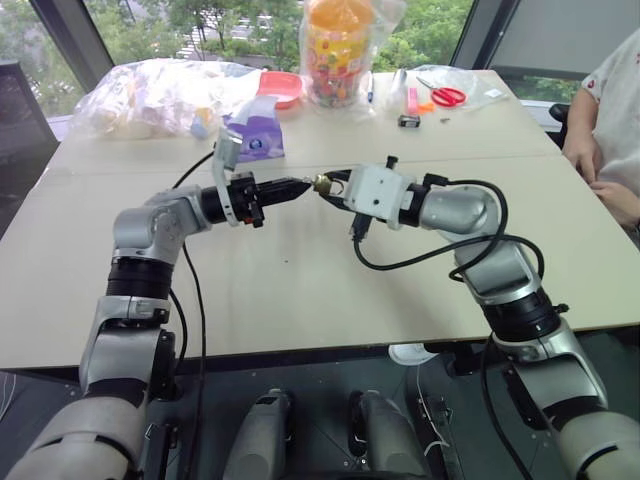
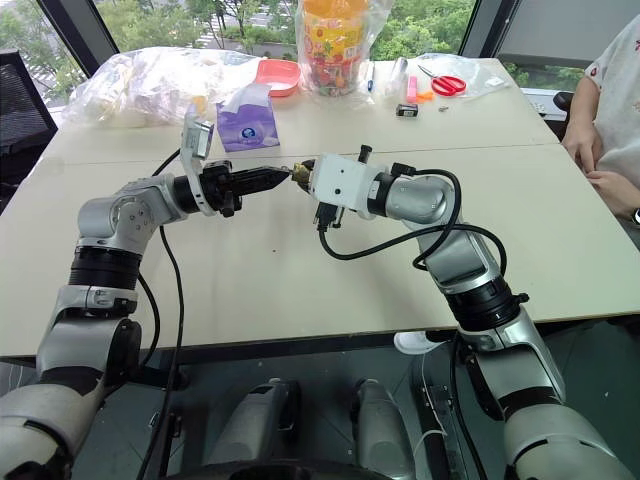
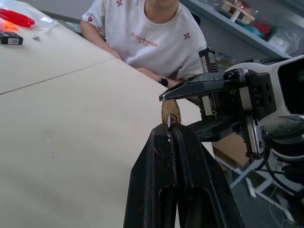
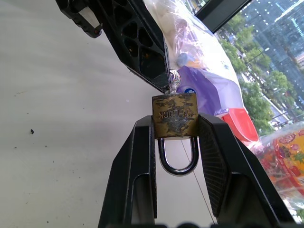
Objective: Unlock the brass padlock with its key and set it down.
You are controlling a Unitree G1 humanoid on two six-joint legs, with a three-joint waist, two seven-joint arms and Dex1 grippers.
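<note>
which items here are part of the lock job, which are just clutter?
In the job:
brass padlock, clamped in the right end effector
key, pinched by the left end effector

Just lying about:
red scissors
purple tissue pack
snack jar
small black block
clear plastic bags

We see even daylight from the windows washing the pale table; shadows lie soft, the wrist views' backgrounds are fairly sharp, and the padlock stays crisp.
</note>
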